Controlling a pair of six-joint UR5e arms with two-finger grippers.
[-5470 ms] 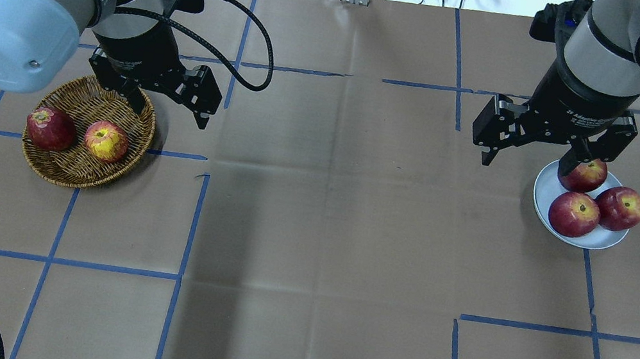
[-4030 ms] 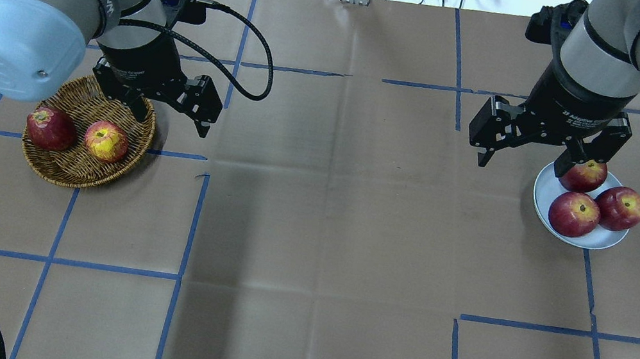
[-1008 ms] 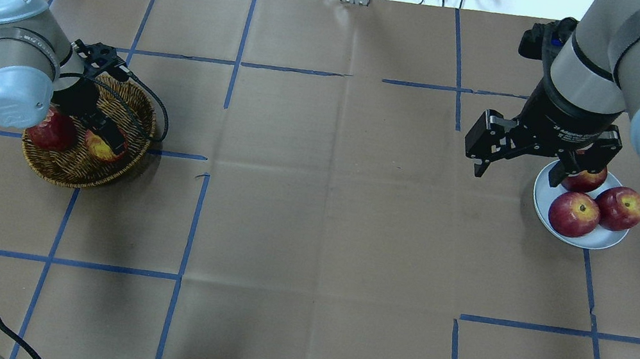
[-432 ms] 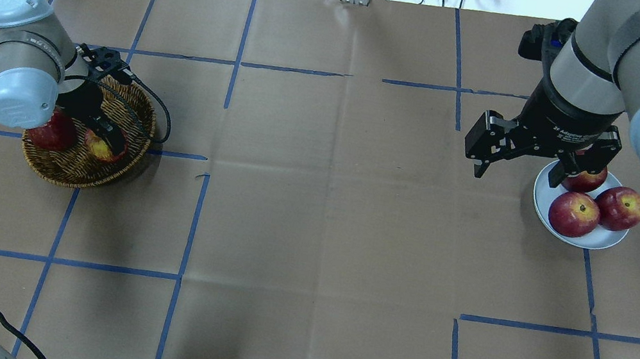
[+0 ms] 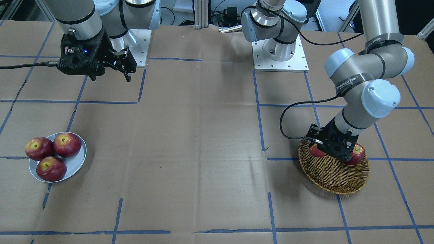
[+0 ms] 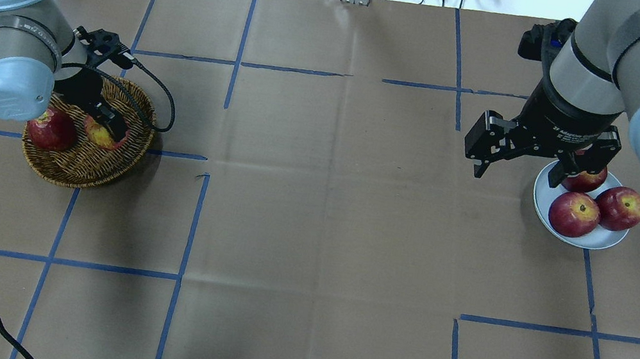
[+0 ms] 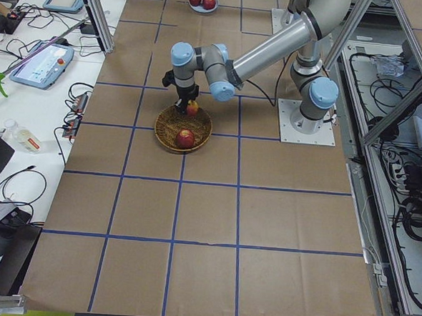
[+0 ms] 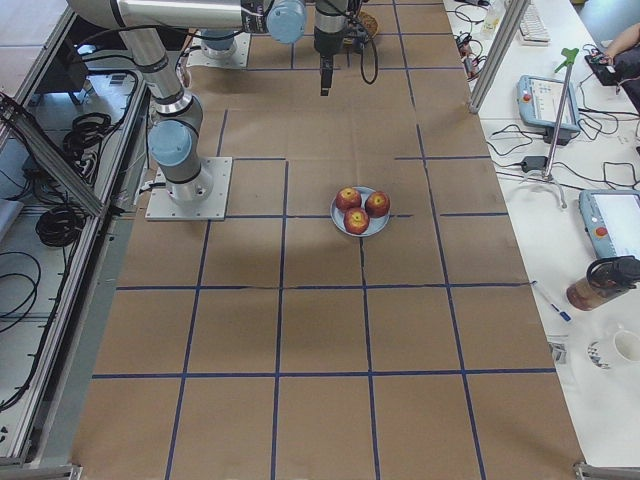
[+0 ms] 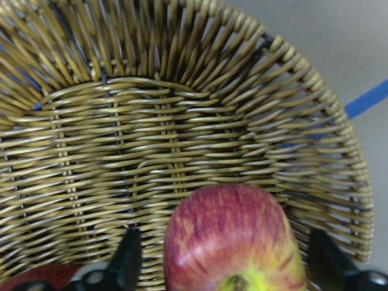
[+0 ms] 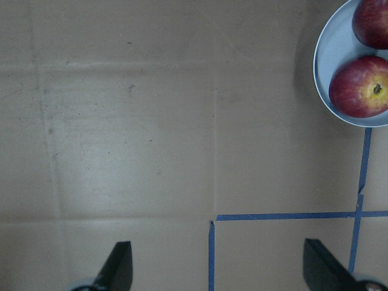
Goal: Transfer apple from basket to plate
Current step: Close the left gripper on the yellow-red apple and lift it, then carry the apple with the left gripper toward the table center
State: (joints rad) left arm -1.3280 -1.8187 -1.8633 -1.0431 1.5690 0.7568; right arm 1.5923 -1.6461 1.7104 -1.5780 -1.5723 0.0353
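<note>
The streaky orange-red apple (image 6: 98, 136) with a yellow stem patch is in the brown wicker basket (image 6: 75, 164) at the table's left. My left gripper (image 6: 104, 130) is down in the basket and shut on this apple, holding it just above the weave. In the left wrist view the apple (image 9: 230, 236) fills the gap between the two fingers (image 9: 128, 260). The pale grey-blue plate (image 6: 541, 197) lies at the right. My right gripper (image 6: 518, 173) is open and empty, held high beside the plate's left edge.
A darker all-red apple (image 6: 51, 129) lies in the basket just left of my left gripper. Three dark red apples (image 6: 574, 214) fill most of the plate. Brown paper with blue tape lines (image 6: 190, 216) covers the table. Cables lie along the far edge.
My left arm came down from above the basket and set its fingers around the streaky apple. In the last half second gripper and apple shifted slightly upward together. The right arm barely moved.
</note>
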